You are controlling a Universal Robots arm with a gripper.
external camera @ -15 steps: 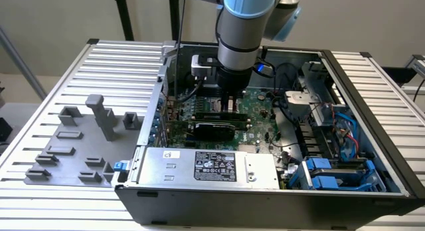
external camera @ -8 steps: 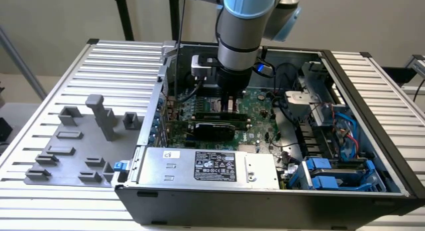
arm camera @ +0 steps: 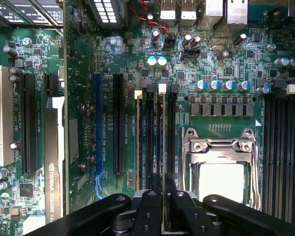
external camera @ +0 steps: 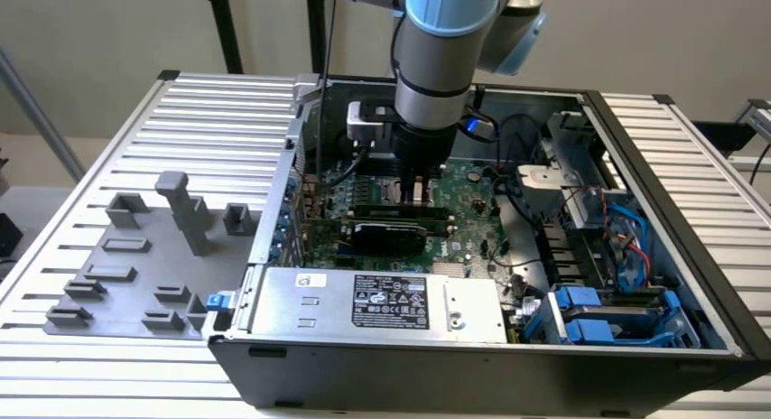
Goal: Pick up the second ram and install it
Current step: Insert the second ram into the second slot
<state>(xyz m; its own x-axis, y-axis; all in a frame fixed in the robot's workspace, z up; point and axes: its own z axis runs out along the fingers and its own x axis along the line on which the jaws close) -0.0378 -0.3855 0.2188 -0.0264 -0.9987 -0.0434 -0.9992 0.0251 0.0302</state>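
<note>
While the gripper [arm camera: 162, 196] is clenched on the second ram [arm camera: 162, 137], stick's edge-on over the mobo [arm camera: 226, 73] slots; seating prob. not finished.

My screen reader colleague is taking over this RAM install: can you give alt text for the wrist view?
The tool, nearly shut, holds the second ram edge-on over a slot in the memory slot bank on the green motherboard. Beside it sits the CPU socket with its metal frame; long black and blue expansion slots lie on the other side.
</note>
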